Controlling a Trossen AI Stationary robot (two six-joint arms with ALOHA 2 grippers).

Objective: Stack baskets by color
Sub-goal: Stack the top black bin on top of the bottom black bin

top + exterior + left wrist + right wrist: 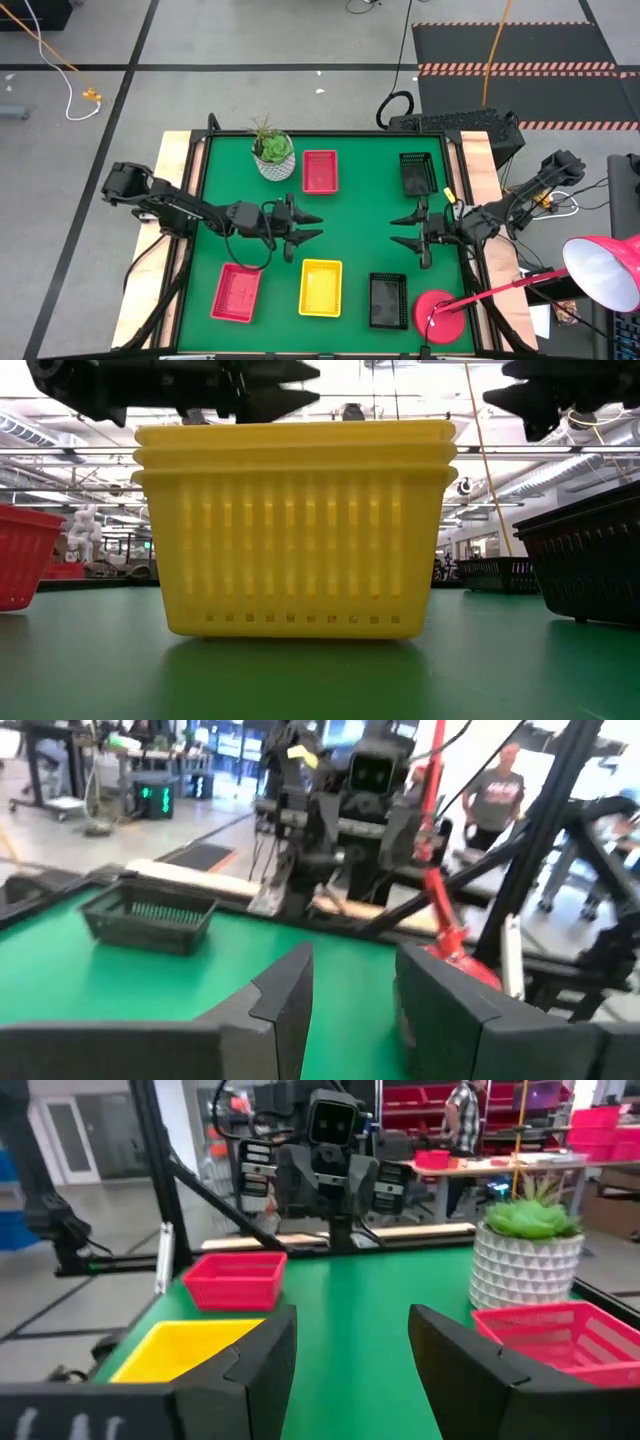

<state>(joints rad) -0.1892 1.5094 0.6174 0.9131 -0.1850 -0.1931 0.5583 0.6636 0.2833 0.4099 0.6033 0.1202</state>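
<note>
Both tools hang empty over mid-bench; red and black baskets are not yet gathered.

The yellow stack sits by the near edge, and the low view shows three rims nested, so yellow looks finished. One red basket lies by the far edge beside the plant pot, another red basket near the near-left corner; a black basket sits toward the far-right corner, another black basket near the near edge, beside the lamp base. The left tool and right tool both stand with fingers apart, holding nothing. A sound next step: the left tool pinches one wall of the far red basket, lifts it clear of the pot, squares it over the near-left red basket and lowers it level so it nests.
</note>
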